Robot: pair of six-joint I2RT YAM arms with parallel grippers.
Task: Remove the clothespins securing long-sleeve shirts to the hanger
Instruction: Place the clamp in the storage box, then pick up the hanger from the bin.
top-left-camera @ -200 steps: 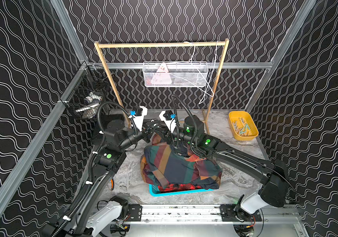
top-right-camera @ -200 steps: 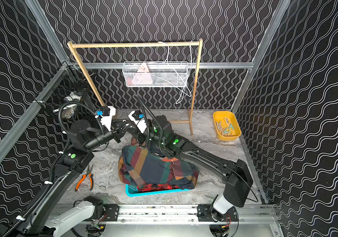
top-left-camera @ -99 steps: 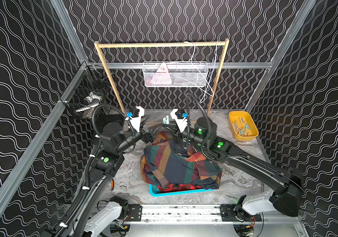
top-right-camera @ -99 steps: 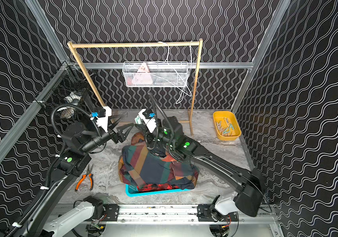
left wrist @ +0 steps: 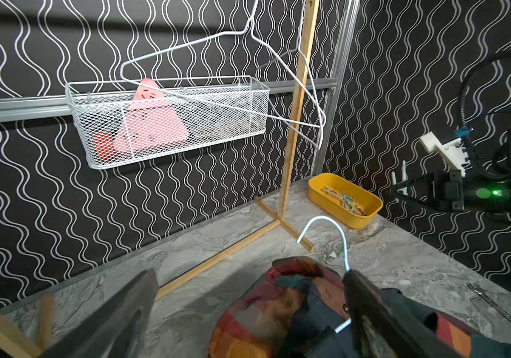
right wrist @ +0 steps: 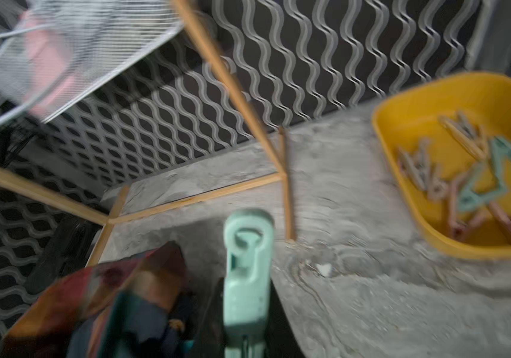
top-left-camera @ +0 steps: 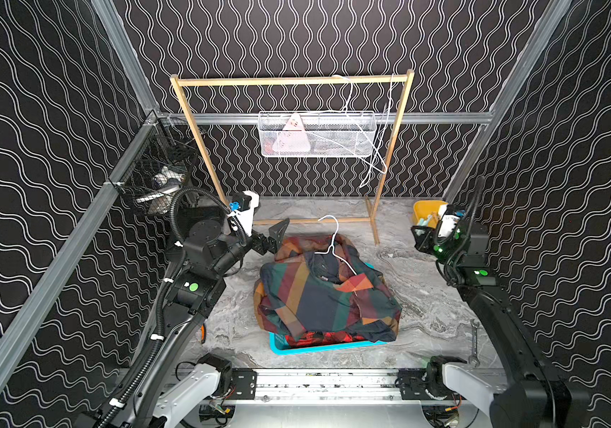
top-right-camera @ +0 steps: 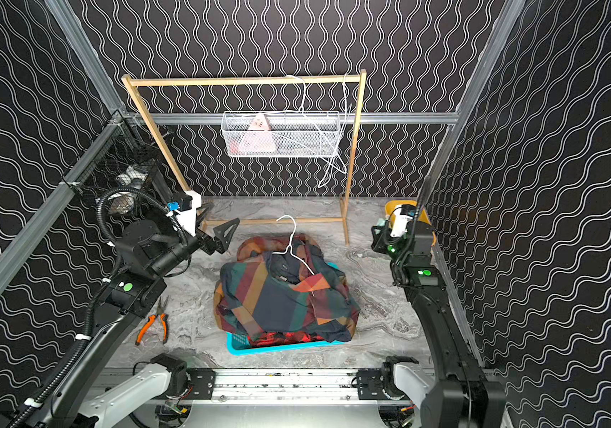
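I am pinching a mint-green plastic clothespin (right wrist: 248, 272) in my right gripper (top-left-camera: 420, 237) by the yellow plastic tub (right wrist: 409, 102), at two o'clock from the checked flannel shirts (top-left-camera: 318, 296), left gripper (top-left-camera: 278, 237) spread wide, and dropping it in looks next.

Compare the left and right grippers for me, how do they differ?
The left gripper is wide open; the right gripper is shut. The left gripper holds nothing; the right gripper pinches a mint clothespin. The left gripper sits beside the shirts; the right gripper is off by the yellow tub. Both are black two-finger grippers raised off the table.
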